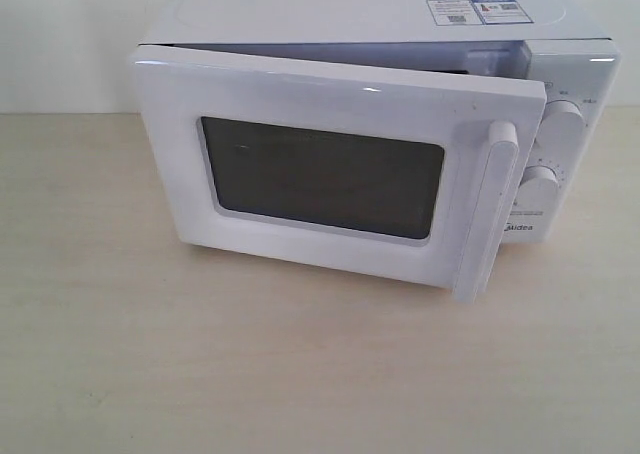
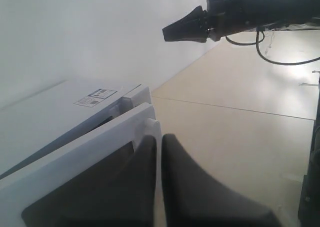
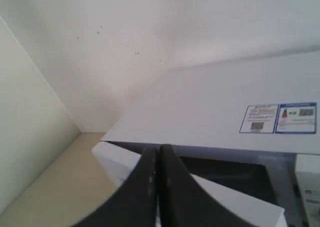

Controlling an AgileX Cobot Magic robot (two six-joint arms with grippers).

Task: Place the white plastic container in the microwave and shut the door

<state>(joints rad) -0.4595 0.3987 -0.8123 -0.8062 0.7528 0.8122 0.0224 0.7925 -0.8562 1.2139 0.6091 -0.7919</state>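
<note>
Exterior view: door (image 1: pixel 330 104) hides the microwave (image 1: pixel 350 14) interior.

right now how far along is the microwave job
Done, apparently: no white container shows on the table, though the dark window of the door hides whether it is inside the microwave. In hand: the door stands ajar, a gap along its top, with the shut left fingers well away from it. Left: pushing the door fully shut.
</note>
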